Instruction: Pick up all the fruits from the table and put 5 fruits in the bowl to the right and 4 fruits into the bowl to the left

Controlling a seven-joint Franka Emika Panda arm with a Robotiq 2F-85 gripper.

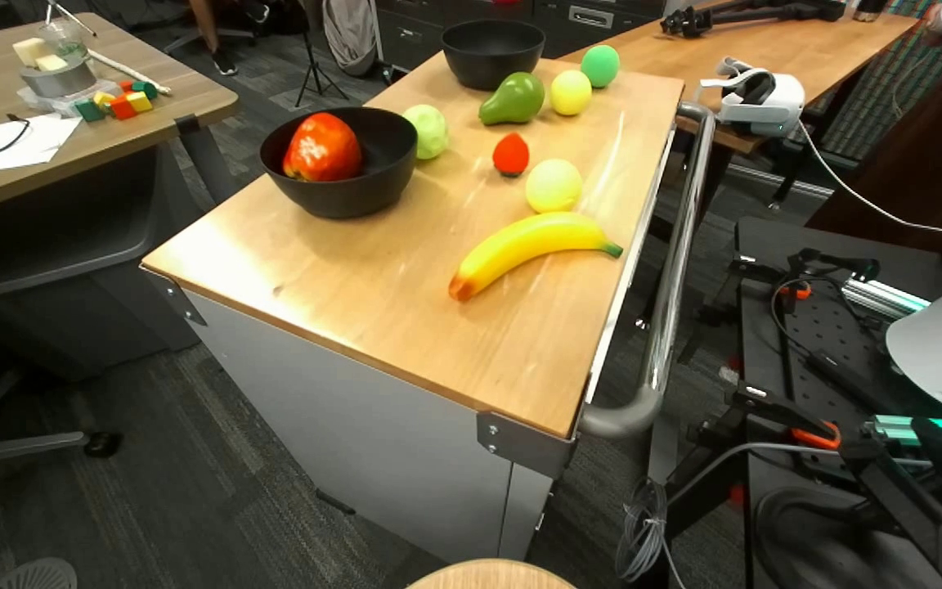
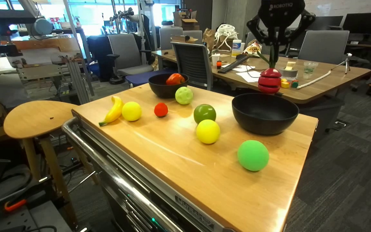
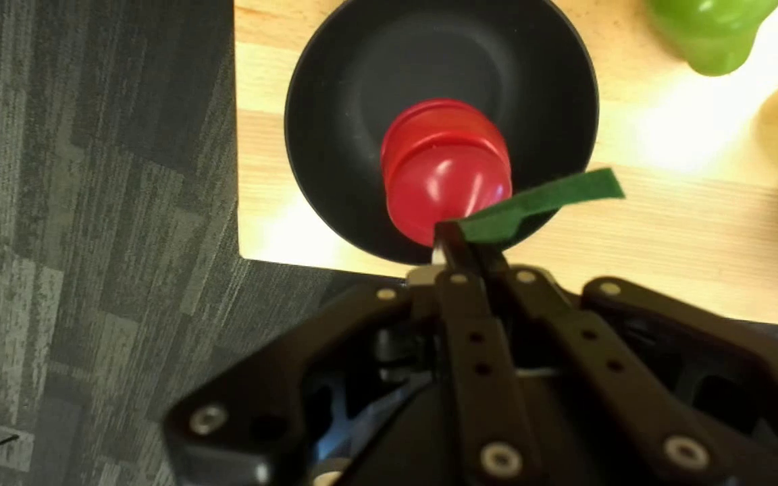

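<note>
Clenched, the jaws pinch the green top (image 3: pixel 544 201) of the red fruit (image 2: pixel 269 80), which hangs above a bowl (image 2: pixel 264 121). That narrow hold is the weak point: the top could slip or tear, dropping the fruit early. In the wrist view it looks to be within the bowl's rim; let go there, it should land in the bowl.

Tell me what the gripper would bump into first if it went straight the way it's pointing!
Probably the black bowl below. The gripper points down, holding a red fruit by its green top, so the fruit would likely touch first. Exactly where on the bowl, I can't tell.
</note>
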